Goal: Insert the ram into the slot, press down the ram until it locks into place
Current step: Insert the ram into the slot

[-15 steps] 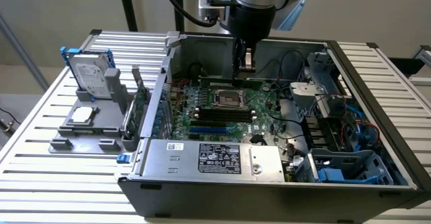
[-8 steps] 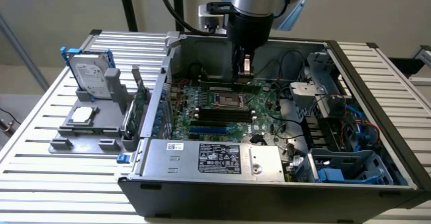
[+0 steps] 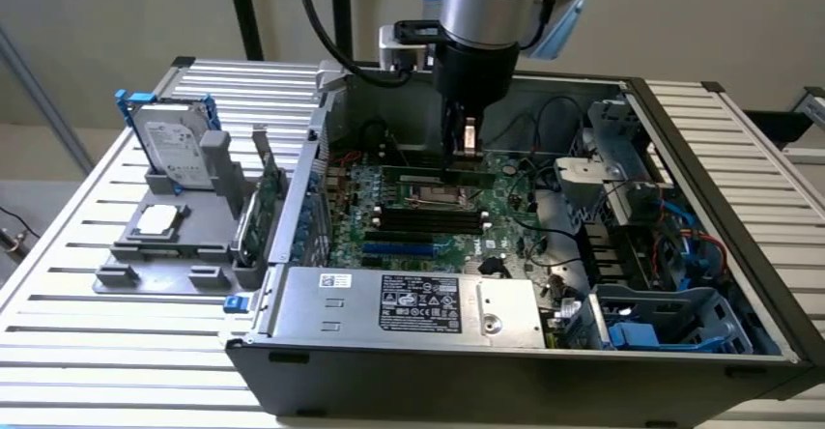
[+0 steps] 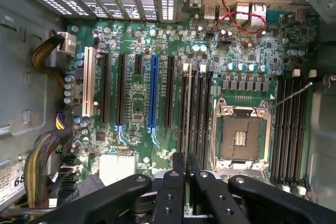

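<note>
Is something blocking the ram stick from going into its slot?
No, nothing I can see. The ram sits right under the gripper, at the black slots beside the processor socket. The red wires and the cable bundle lie off to the sides, not over those slots.

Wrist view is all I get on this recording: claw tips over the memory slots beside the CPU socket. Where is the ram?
Observer: In the exterior view the ram is a long green stick, level, directly under the claw, which looks shut on it.
Operator: How does the case lie?
Observer: The computer case lies on its side, open upward; the arm reaches into it from above.
Operator: Anything beside it?
Observer: On the exterior view's left, a grey holder carries an upright hard drive.
</note>
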